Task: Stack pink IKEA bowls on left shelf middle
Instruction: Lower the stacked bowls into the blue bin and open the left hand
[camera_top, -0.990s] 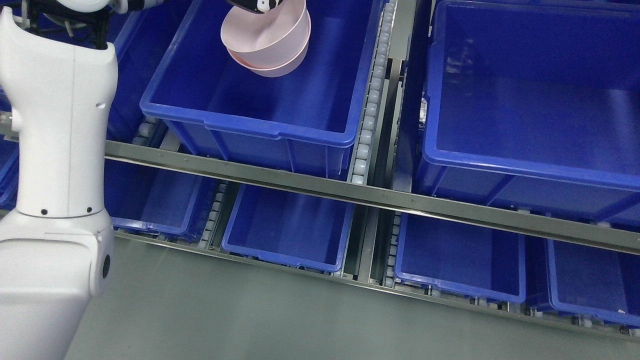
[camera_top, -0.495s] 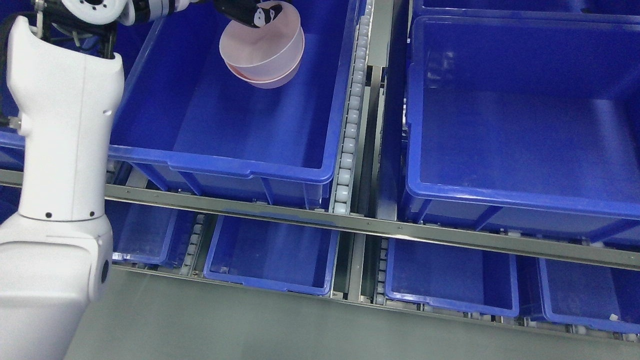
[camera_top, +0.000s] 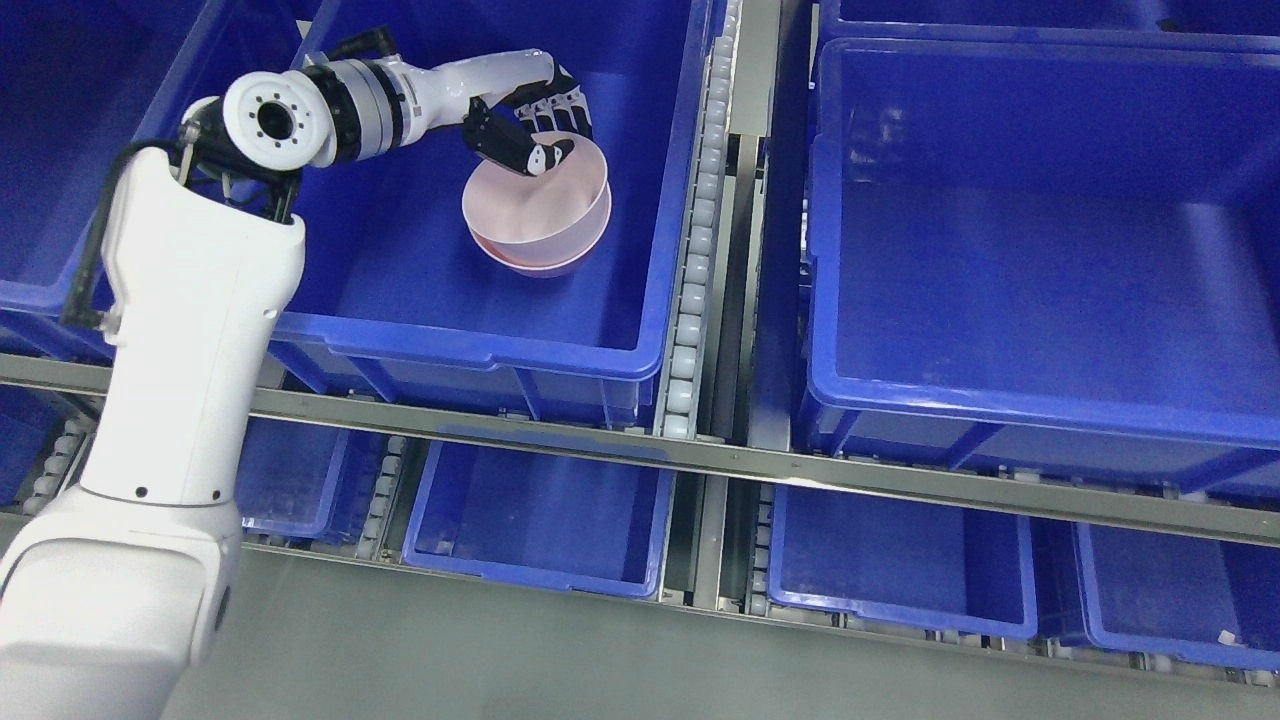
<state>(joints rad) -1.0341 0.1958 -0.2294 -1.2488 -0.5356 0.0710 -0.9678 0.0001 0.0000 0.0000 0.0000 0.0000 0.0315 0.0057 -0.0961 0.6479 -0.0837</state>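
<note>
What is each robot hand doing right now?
Left robot hand: closed on the rim of the upper pink bowl.
Right robot hand: not in view.

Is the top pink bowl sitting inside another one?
Yes. The top bowl sits nested in a second bowl, whose rim shows underneath; the left hand grips its rim.

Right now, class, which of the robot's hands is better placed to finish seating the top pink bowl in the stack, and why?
The left. The left hand grips the far rim of the top pink bowl, which sits nested in the lower bowl inside the blue bin. The right arm is not in view.
</note>
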